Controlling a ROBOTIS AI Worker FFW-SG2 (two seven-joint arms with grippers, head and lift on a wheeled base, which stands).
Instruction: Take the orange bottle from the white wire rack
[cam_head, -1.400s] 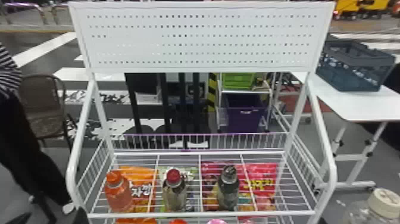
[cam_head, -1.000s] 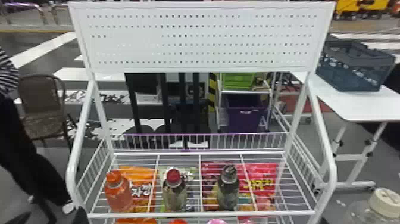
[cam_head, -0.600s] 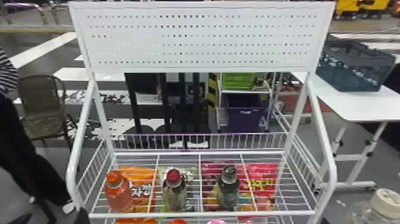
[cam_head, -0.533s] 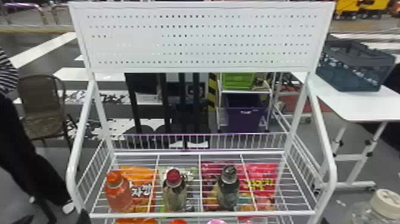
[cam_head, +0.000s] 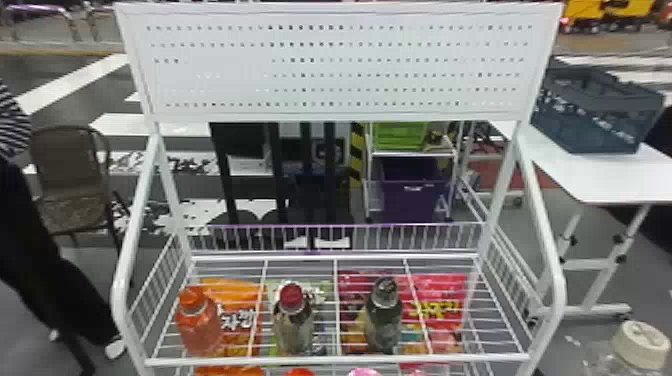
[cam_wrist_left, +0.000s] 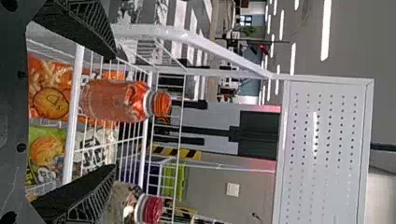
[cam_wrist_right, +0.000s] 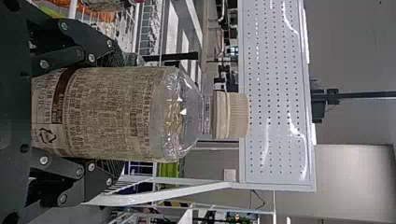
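Right wrist view: dense small print I can't make out on the clear bottle's (cam_wrist_right: 182, 114) label (cam_wrist_right: 112, 112), plus a recycling mark (cam_wrist_right: 46, 136) of bent arrows | Head view: bold lettering, unread by me, on the orange bag (cam_head: 235, 290) and red bag (cam_head: 440, 284)

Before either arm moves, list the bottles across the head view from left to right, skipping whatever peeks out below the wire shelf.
Orange bottle → red-capped bottle → dark-capped bottle → cream-capped bottle.
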